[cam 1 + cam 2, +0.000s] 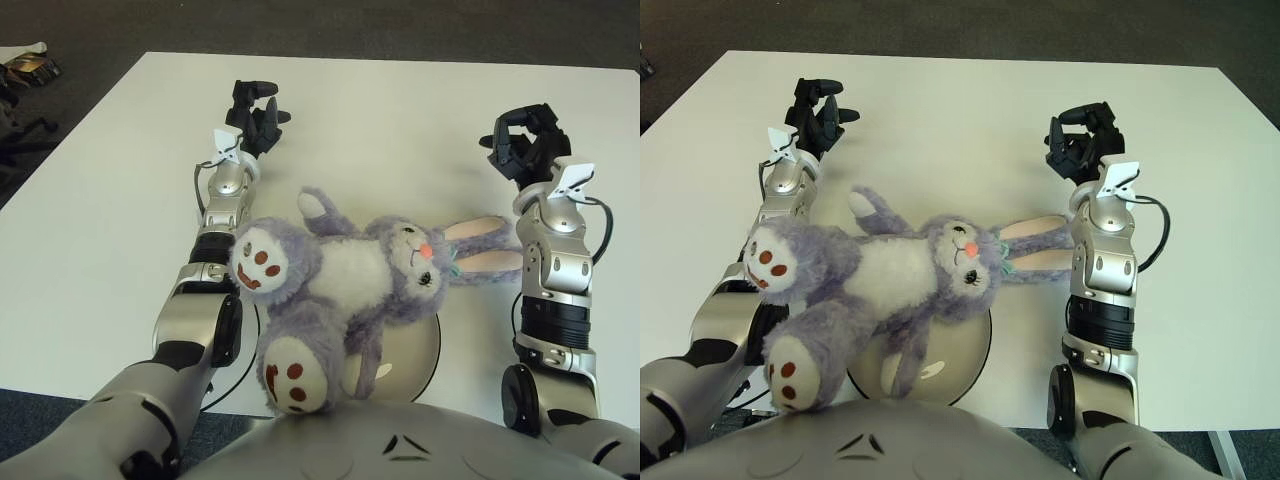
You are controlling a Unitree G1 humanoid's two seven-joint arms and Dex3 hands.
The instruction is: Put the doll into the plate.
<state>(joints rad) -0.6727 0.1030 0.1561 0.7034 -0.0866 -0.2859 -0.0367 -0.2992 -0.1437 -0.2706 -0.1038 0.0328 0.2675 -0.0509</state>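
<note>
Both of my hands, left (pixel 252 108) at upper left and right (pixel 524 143) at upper right, curl loosely, holding nothing; one doll (pixel 350 275) lies across one plate (pixel 415 355) at lower centre.

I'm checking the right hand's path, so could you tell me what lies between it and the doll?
Only bare white table separates the right hand from the doll, as the right eye view shows.

1. A fluffy purple-and-white plush rabbit doll (pixel 345 290) lies on its back across my round silver plate (pixel 415 352), ears pointing to my right.
2. My left hand (pixel 252 105) shows above the white table (pixel 380 120), holding nothing.
3. My right hand (pixel 525 145) holds nothing, black fingers curled.
</note>
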